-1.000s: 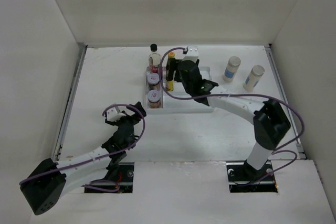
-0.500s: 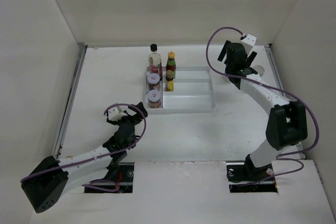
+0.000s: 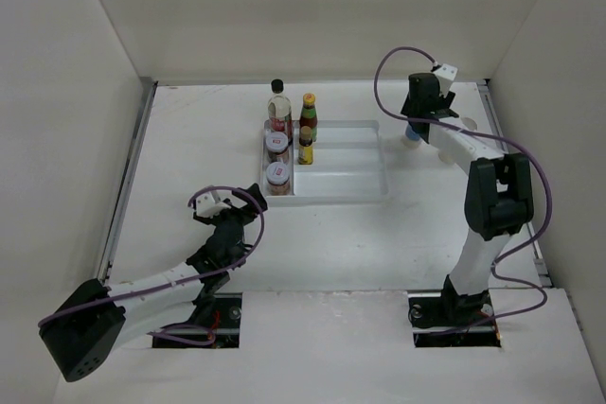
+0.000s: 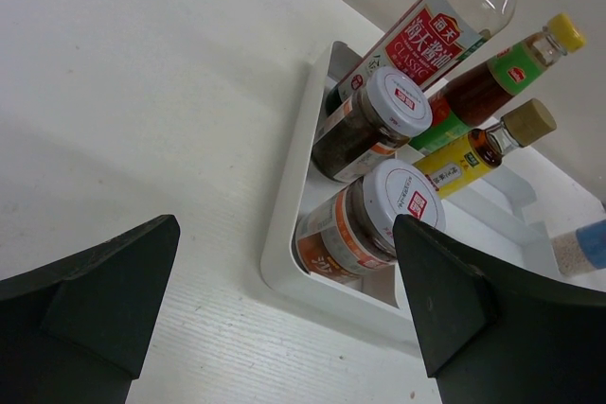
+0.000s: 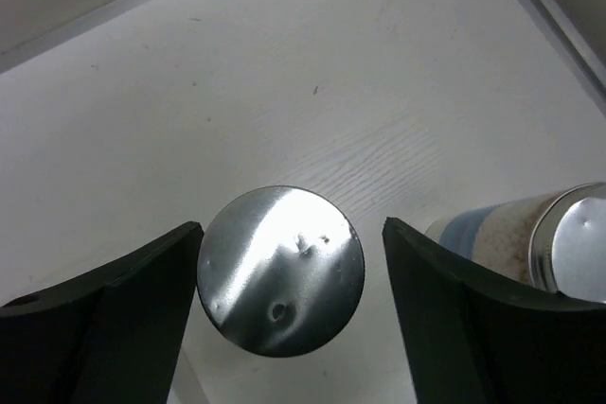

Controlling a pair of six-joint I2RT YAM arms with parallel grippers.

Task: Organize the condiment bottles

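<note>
We are looking down between the right arm's jaws, which are standing apart on either side of a pale silver-lidded shaker [image 5: 280, 270]. Its round lid is filling most of the gap, and we cannot tell whether either jaw is touching it. A second shaker [image 5: 530, 238] is showing at the edge of that wrist view, just beside the first, on the white bench [image 5: 284, 92]. From overhead, this arm is reaching to the far right of the bench, beyond the white stepped tray [image 3: 346, 163].

The left arm's jaws are also standing apart, holding nothing, low over the near left of the bench and facing the tray's near corner. In that corner a short red-labelled jar [image 4: 365, 224] is sitting, with a matching jar [image 4: 371, 125] behind it and a clear black-capped bottle [image 4: 426, 30] behind that. Beside this row, a taller yellow-capped bottle [image 4: 483, 78] and a shorter tan-capped bottle [image 4: 469, 150] are standing.
</note>
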